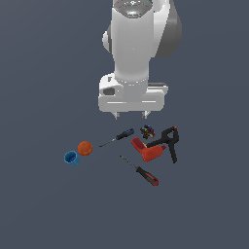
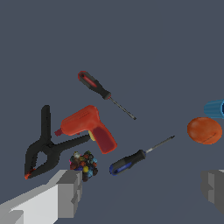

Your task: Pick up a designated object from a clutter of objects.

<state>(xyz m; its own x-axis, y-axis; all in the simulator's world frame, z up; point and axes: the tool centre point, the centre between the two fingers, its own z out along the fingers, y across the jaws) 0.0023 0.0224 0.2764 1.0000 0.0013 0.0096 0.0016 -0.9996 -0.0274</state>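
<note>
your tool (image 1: 130,115) hung above the bench (image 1: 44,204) with its fingers (image 2: 70,192) spread wide, holding nothing. the marble clump (image 1: 147,130) lay on the bench between the blue-handled screwdriver (image 1: 118,137) and the black clamp (image 1: 168,142), just beside the red drill (image 1: 146,150). the orange ball (image 1: 85,148) sat well apart.
</note>
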